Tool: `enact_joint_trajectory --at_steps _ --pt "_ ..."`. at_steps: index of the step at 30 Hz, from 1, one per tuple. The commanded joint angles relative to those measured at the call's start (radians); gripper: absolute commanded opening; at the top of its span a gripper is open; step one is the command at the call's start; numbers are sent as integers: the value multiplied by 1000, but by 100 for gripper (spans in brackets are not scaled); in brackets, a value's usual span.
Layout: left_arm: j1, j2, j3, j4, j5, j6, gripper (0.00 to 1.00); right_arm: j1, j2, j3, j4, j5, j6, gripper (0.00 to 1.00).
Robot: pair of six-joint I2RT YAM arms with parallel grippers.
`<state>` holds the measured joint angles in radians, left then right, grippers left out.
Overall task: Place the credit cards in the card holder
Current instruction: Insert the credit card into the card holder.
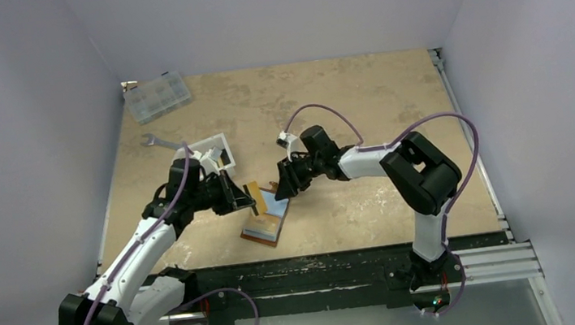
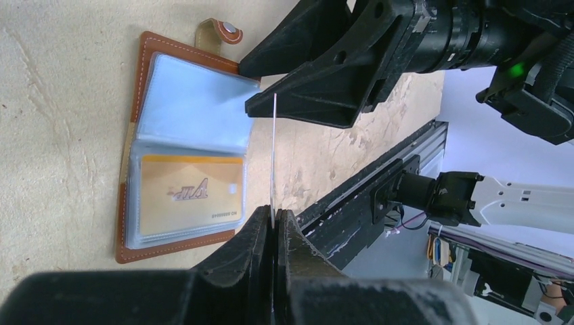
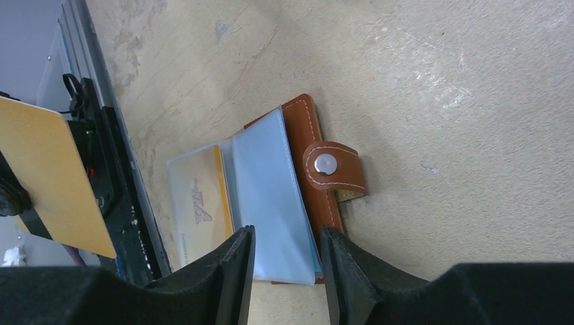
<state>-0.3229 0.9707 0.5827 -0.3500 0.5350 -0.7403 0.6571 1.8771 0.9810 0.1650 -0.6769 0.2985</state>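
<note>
**Operator:** What does my left claw have?

**Coach:** Your left gripper [image 2: 274,220] is pressed fully together on one long edge of the thin orange-yellow plastic card [image 3: 57,176]. The card stands on its edge in the air, above the small brown leather card holder [image 3: 298,128].

**Operator:** Where is the holder?

**Coach:** It lies open and flat on the beige table [image 1: 342,99], near the middle of the near edge, between your two grippers.

**Operator:** And the right claw?

**Coach:** Your right gripper [image 3: 284,250] hangs over the pale bluish clear sleeve [image 2: 196,101]. Its jaws are about half apart and nothing is gripped. I cannot tell if it touches the sleeve.

**Operator:** How do I do the insertion well?

**Coach:** I think you should first turn the card flat, parallel to the sleeve, and bring its free long edge to the sleeve's mouth. Let the right fingers steady the holder or lift the sleeve's lip, so that nothing slides. Push slowly, because thin plastic probably bends if a corner catches.

**Operator:** Is there any writing?

**Coach:** The gold card [image 2: 189,193] already in the neighbouring sleeve shows "VIP". Under it is a small line beginning "NO", but the digits are too small for me. The visible face of your held card is plain except for a black stripe along one long edge.
</note>
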Motion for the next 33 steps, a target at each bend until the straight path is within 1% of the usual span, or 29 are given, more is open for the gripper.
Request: enact_joint_trajectory --at_steps 1,3,4,9,12,14,18,20,24,26,28,30,33 --pt "3 9 -6 47 30 -5 0 20 -4 -9 32 36 -7 48" --pt "3 16 -16 46 33 -11 0 34 -13 -12 18 123 -16 47" --pt "3 24 -20 41 35 -14 0 43 -15 -15 14 160 -16 45" --pt "2 108 -19 6 66 -14 0 48 -19 -73 73 253 60 19" --pt "1 117 -11 -2 48 -2 0 49 -37 -140 177 231 136 0" --pt "1 124 -5 18 45 -5 0 46 -49 -180 248 223 203 0" --pt "-11 173 11 71 42 -9 0 22 -130 -288 345 328 313 0" --pt "-33 214 28 104 26 -13 0 -5 -183 -345 367 388 349 0" --pt "-127 353 110 157 -26 -16 0 -47 -287 -440 343 514 422 0" --pt "-182 469 179 183 -30 -26 0 -51 -336 -484 326 576 464 0" --pt "-222 542 234 221 -34 -49 0 -51 -373 -511 301 623 488 0" --pt "-237 580 264 226 -47 -70 0 -50 -399 -520 247 672 506 0" --pt "-239 594 273 262 -48 -108 0 -47 -439 -559 255 689 542 0"
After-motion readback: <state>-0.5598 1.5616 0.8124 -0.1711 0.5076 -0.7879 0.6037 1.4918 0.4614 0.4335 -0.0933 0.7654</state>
